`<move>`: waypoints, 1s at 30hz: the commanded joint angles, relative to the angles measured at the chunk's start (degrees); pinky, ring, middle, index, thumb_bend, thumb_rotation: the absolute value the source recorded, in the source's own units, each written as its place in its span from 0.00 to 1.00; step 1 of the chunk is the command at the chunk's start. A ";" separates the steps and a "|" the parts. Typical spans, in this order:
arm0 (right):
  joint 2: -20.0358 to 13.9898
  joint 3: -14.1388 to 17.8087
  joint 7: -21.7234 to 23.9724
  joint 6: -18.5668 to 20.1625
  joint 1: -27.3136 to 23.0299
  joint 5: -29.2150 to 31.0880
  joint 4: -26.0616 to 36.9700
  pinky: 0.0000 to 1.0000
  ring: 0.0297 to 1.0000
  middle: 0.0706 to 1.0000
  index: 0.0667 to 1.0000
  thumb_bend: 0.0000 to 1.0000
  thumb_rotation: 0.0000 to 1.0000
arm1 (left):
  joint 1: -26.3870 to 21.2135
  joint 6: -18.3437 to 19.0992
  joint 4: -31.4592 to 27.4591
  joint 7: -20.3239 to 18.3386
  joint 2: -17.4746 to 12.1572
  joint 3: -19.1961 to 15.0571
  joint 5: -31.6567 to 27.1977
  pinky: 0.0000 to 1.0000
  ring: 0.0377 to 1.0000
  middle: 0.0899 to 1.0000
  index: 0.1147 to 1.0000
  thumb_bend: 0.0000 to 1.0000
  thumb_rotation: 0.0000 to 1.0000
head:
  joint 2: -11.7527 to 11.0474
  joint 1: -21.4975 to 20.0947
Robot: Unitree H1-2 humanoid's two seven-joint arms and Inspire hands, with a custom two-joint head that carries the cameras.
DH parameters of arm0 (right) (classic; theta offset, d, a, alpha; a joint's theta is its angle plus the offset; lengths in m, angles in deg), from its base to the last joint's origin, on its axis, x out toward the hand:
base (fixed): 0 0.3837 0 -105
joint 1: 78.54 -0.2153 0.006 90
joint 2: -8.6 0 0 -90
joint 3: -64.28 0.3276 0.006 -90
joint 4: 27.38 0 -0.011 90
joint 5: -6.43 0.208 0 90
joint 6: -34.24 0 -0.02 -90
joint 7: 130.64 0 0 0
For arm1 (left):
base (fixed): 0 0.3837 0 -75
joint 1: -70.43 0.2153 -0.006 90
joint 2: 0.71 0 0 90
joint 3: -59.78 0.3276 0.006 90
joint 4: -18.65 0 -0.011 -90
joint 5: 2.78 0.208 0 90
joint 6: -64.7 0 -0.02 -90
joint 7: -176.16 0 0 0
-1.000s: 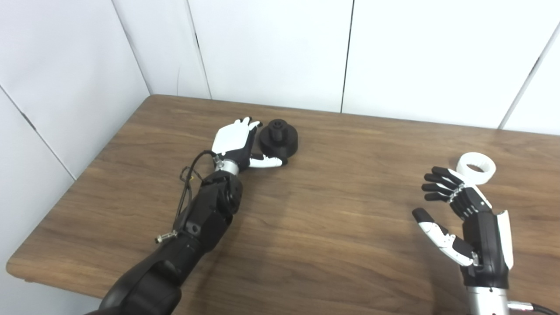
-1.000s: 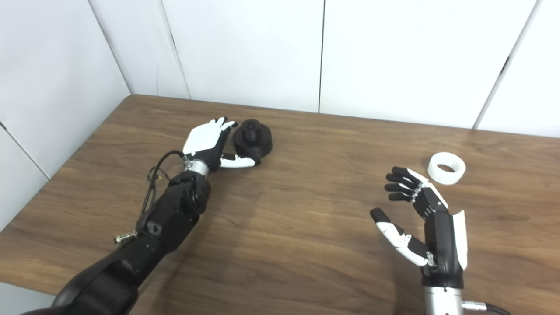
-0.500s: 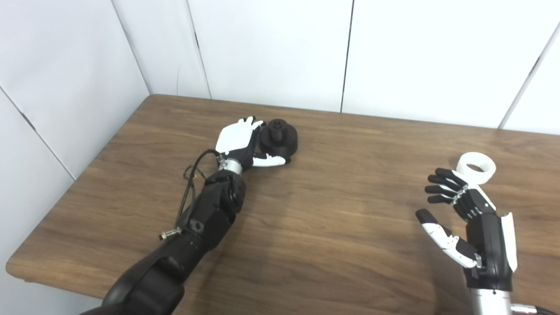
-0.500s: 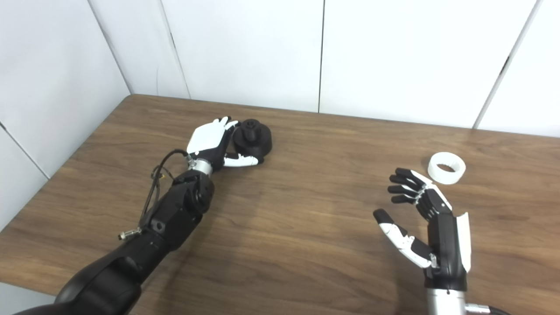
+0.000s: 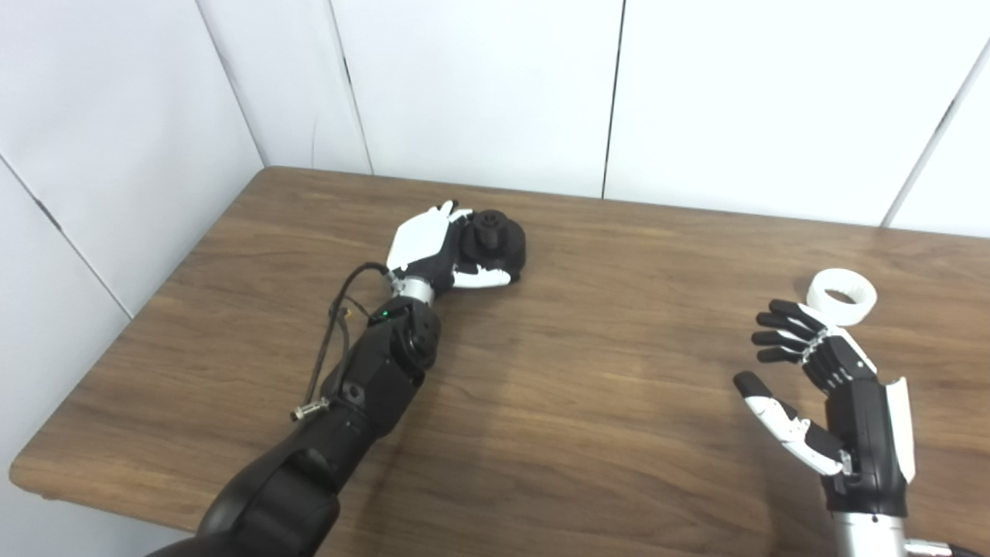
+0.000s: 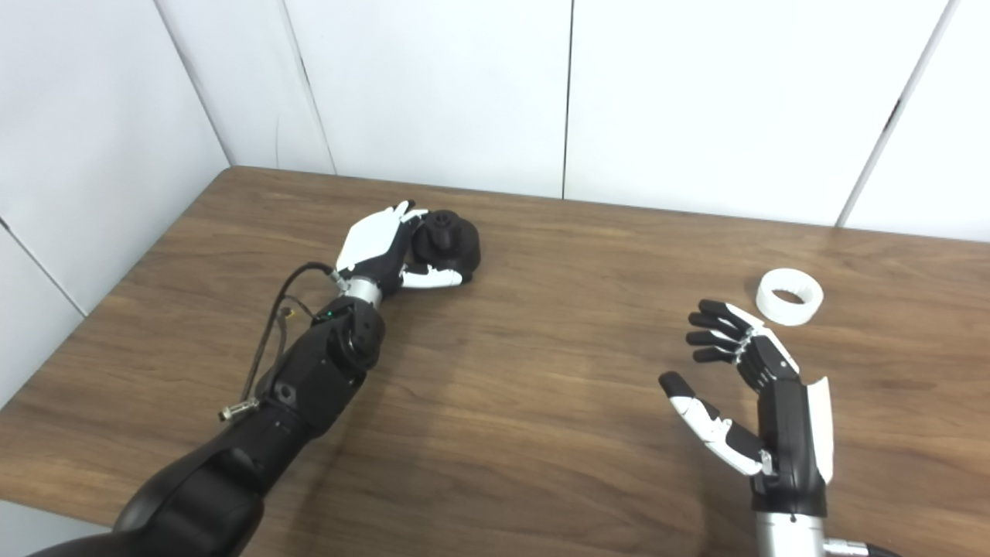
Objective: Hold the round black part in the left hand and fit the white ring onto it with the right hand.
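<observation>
The round black part (image 5: 495,243) sits near the tabletop's (image 5: 588,387) far edge, my left hand (image 5: 430,249) apparently clasping it (thumb beneath), my right hand (image 5: 831,402) spread, near the white ring (image 5: 841,296).

No writing, label, brand, number or sign can be read anywhere in either view (nothing on the arms, the parts, the table or the wall panels).
</observation>
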 commanded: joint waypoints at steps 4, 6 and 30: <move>-0.33 0.67 -0.41 0.74 3.87 -0.54 -0.17 0.57 0.63 0.68 0.72 0.61 0.27 | -2.90 -4.18 3.30 2.06 0.86 -0.86 -2.69 0.89 0.97 0.96 0.74 0.94 0.43 | 0.08 0.06; -0.43 0.66 -0.28 0.64 3.87 -0.16 -0.19 0.57 0.64 0.68 0.72 0.61 0.26 | -2.92 -5.35 4.29 3.44 1.13 -1.22 -3.23 0.90 0.97 0.95 0.71 0.92 0.41 | 0.16 0.23; -0.24 0.61 -0.17 2.14 3.42 -0.05 0.27 0.55 0.63 0.68 0.71 0.62 0.28 | -0.21 -7.26 2.41 7.22 1.88 -1.81 -4.88 0.97 0.95 0.93 0.57 0.83 0.24 | 0.41 0.39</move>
